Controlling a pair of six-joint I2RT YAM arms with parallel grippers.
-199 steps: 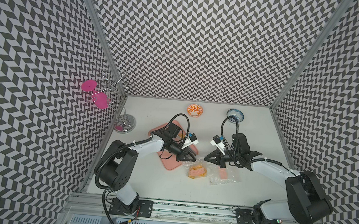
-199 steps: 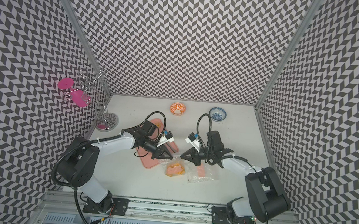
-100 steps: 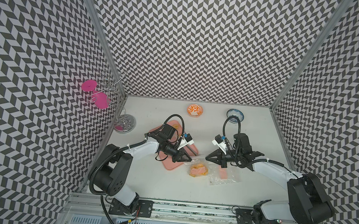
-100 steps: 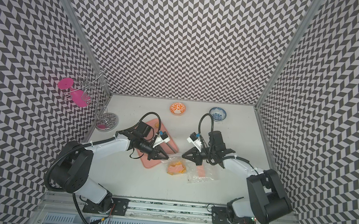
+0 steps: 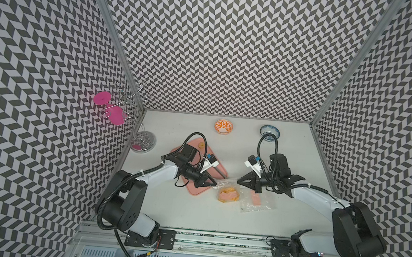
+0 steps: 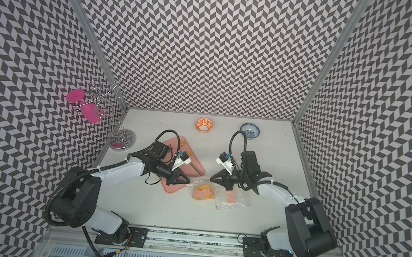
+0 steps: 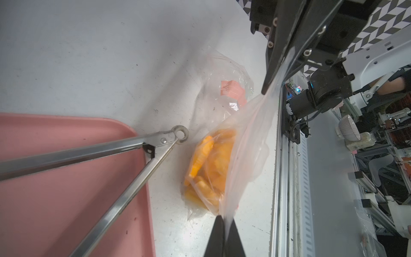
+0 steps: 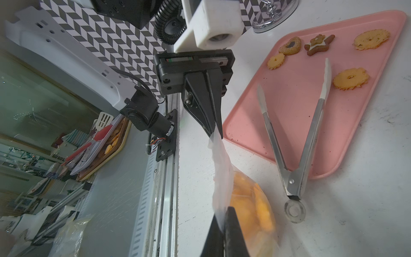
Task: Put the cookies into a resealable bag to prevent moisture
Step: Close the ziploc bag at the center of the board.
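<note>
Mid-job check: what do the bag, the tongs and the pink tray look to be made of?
Bag: thin clear plastic film, glossy and creased; cookies show through. Tongs: bare metal, likely steel, with reflective arms and a riveted hinge; whitish tips, perhaps silicone. Tray: probably moulded plastic, matte pink, rounded rim.

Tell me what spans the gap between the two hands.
The resealable bag, its clear top edge pinched by the left hand and right hand; cookies sit inside. Clearest in the left wrist view.

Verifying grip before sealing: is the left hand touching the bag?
Touching. The left wrist view shows the left hand shut on the bag, its top edge pinched between the tips.
</note>
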